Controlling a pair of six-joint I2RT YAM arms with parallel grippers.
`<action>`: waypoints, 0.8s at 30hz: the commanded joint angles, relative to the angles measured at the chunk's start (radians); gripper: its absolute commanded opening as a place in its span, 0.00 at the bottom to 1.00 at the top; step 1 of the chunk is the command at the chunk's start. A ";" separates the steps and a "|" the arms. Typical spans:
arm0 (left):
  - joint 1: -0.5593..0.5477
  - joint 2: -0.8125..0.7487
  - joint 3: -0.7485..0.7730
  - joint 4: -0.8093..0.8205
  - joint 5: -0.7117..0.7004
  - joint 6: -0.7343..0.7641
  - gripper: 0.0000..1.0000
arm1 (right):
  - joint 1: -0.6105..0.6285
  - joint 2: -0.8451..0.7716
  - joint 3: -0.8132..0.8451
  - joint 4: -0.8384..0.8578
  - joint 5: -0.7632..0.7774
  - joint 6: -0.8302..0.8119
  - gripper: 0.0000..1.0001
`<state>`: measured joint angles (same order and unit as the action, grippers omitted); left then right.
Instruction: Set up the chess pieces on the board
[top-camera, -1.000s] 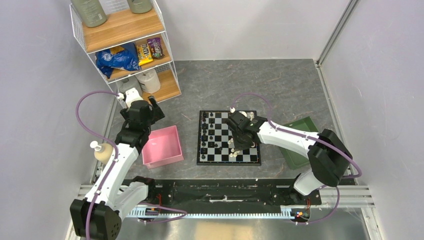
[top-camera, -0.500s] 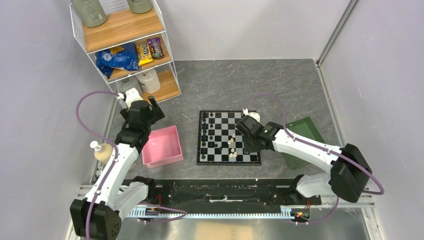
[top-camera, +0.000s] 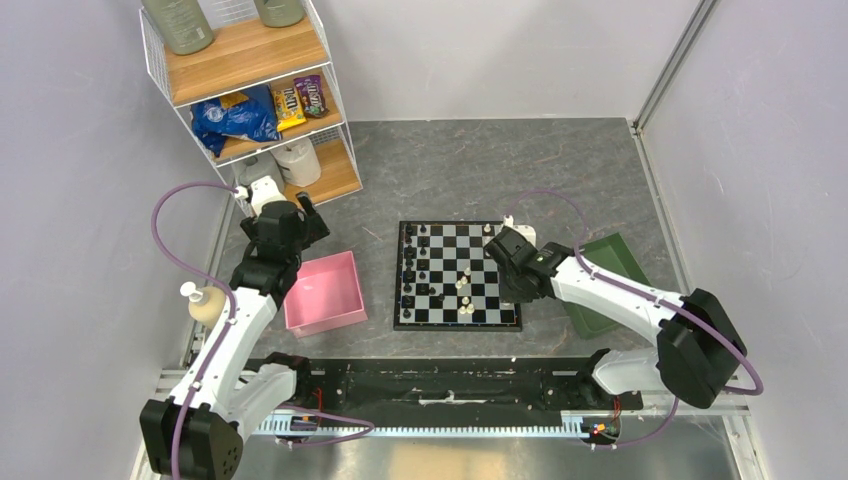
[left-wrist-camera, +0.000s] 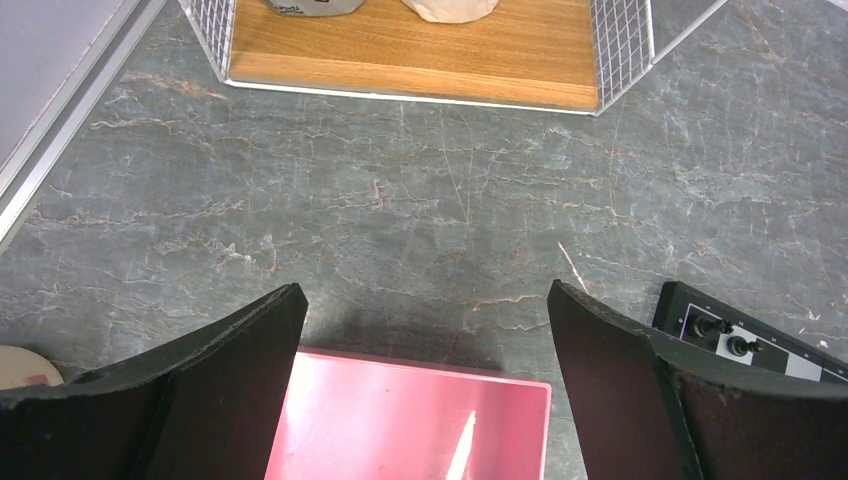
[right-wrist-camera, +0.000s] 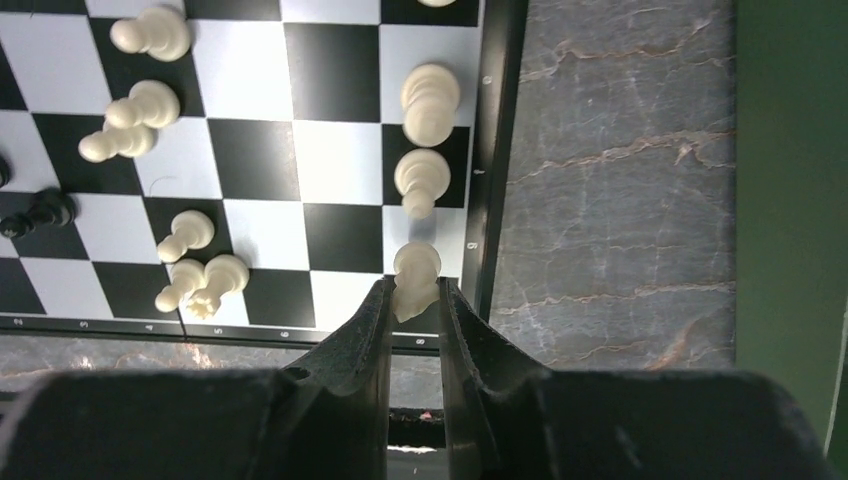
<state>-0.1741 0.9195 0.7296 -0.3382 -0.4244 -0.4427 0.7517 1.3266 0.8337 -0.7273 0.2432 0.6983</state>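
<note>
The right claw (right-wrist-camera: 415, 300) pinches a white piece (right-wrist-camera: 417, 268), apparently upright, directly above the board (right-wrist-camera: 335, 70) at its right-edge corner square.

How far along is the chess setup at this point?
Partway. Black pieces line the board on its left side, and white pieces stand in the right edge column. The right claw grips another white piece there. Loose whites mid-board are left; the left claw hangs open above the pink tray.
</note>
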 joint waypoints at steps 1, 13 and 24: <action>0.002 -0.019 0.010 0.028 -0.001 0.005 1.00 | -0.037 -0.011 -0.013 0.037 -0.009 -0.020 0.24; 0.002 -0.013 0.007 0.031 0.006 0.001 1.00 | -0.050 0.004 -0.039 0.063 -0.050 -0.027 0.26; 0.002 -0.014 -0.004 0.035 -0.001 0.004 1.00 | -0.050 0.023 -0.038 0.072 -0.050 -0.029 0.34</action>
<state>-0.1741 0.9165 0.7296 -0.3378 -0.4168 -0.4431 0.7040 1.3399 0.7959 -0.6746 0.1928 0.6769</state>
